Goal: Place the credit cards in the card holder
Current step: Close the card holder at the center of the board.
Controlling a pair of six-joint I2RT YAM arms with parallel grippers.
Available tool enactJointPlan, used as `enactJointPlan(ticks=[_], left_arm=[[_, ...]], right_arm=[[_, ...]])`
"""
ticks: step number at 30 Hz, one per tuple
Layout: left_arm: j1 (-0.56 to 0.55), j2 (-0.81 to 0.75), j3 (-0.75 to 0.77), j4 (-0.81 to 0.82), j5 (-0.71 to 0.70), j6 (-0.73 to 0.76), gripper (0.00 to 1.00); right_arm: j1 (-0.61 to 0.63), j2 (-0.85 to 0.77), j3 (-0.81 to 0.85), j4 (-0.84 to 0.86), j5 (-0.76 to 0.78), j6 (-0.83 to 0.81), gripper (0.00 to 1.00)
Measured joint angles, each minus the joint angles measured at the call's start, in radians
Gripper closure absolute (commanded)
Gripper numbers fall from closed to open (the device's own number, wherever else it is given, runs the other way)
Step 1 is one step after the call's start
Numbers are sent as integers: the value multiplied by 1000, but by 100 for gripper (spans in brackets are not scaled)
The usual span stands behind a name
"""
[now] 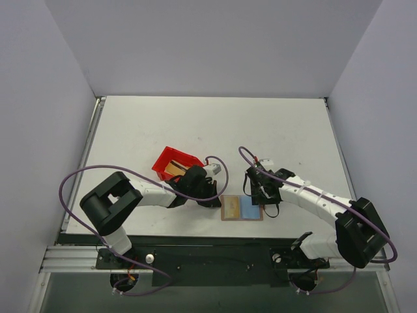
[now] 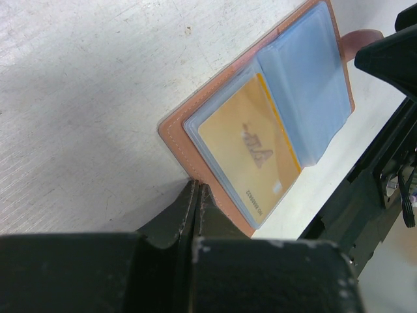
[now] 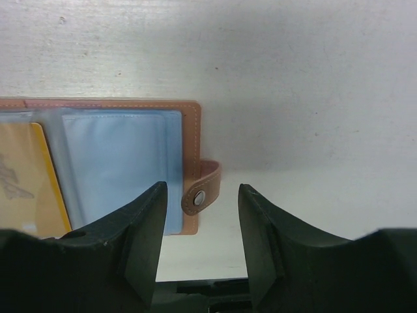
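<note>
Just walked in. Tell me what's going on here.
A card holder lies open on the table between two robot grippers. One gold card sits in a clear sleeve on its left half; the right half looks empty. The left gripper is shut, tips at the holder's left edge. The right gripper is open, straddling the clasp tab. A red bin behind the left gripper seems to hold more cards.

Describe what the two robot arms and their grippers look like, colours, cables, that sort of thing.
Both the left arm and right arm have white links with chunky black joint housings. A purple cable loops loosely along each. The left gripper and right gripper are matte black, with two thick tapered fingers, lightly scuffed.
</note>
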Motion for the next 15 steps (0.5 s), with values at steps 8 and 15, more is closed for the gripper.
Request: enactJointPlan(ticks=[8, 15], left_arm=[[2, 2, 3, -1, 4, 0, 100], [2, 5, 7, -3, 4, 1, 100]], right_arm=[[0, 13, 5, -18, 28, 14, 88], [0, 14, 10, -21, 29, 23, 100]])
